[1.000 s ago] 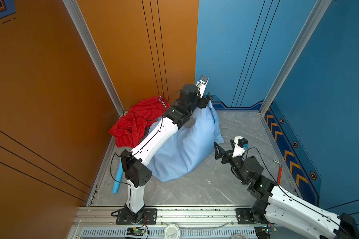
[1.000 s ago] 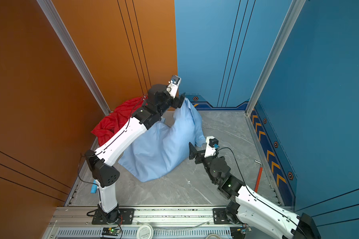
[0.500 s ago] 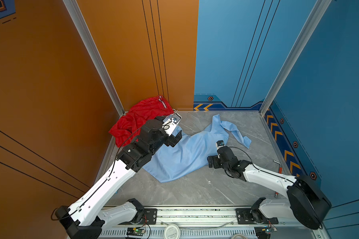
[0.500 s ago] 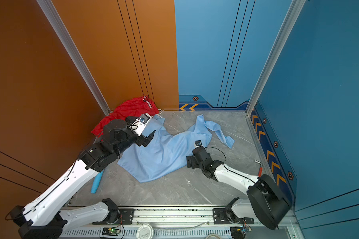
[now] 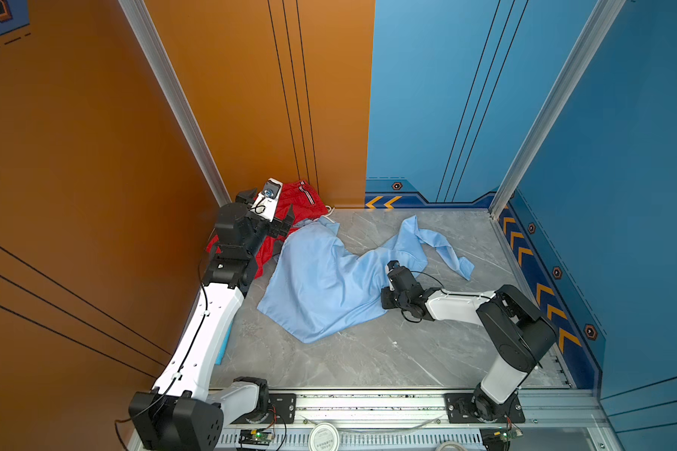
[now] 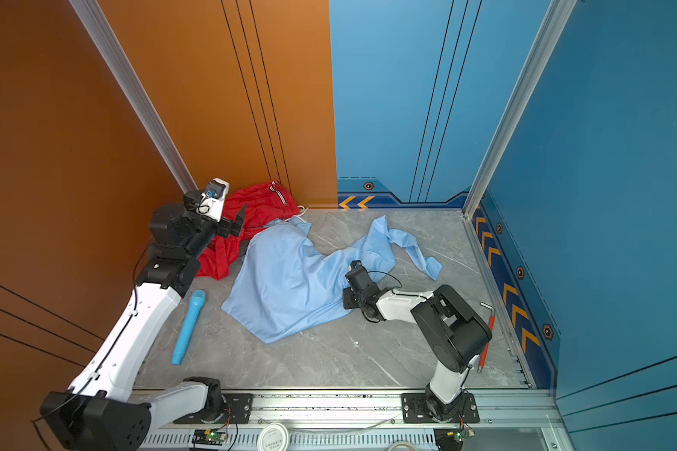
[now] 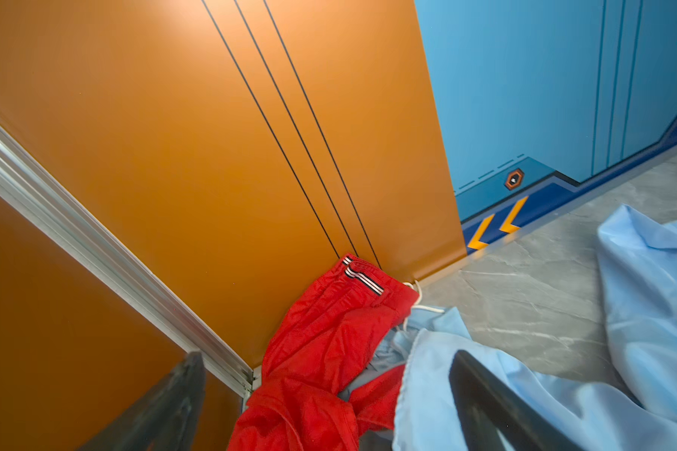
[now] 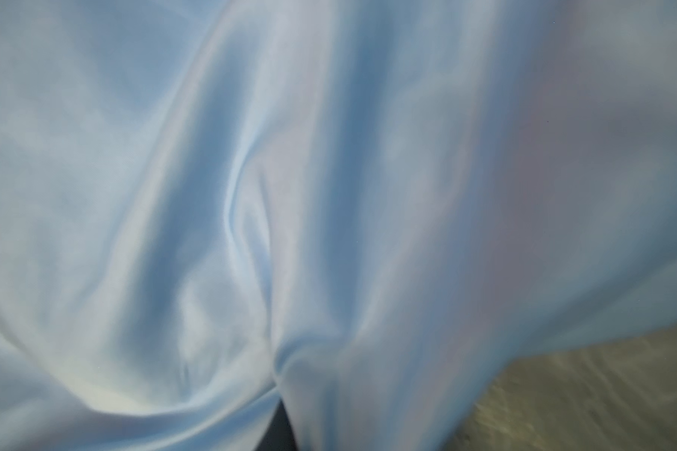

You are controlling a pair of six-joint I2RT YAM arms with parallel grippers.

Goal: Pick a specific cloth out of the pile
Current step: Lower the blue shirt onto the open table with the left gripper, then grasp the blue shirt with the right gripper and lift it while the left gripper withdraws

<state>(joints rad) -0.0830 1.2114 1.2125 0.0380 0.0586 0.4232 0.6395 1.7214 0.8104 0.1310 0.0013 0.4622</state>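
No word or number could be read anywhere. Ahead of the left claw, on the dark blue skirting strip of the far wall, stood two yellow-orange chevrons, with a small orange-rimmed hexagon badge just above them. To the right of the right claw, which was sunk in the pale sky-blue thin cloth, a row of orange chevrons and more hexagon badges ran along the side wall's skirting. Behind both claws, a round white label on the front rail bore print too small to make out.
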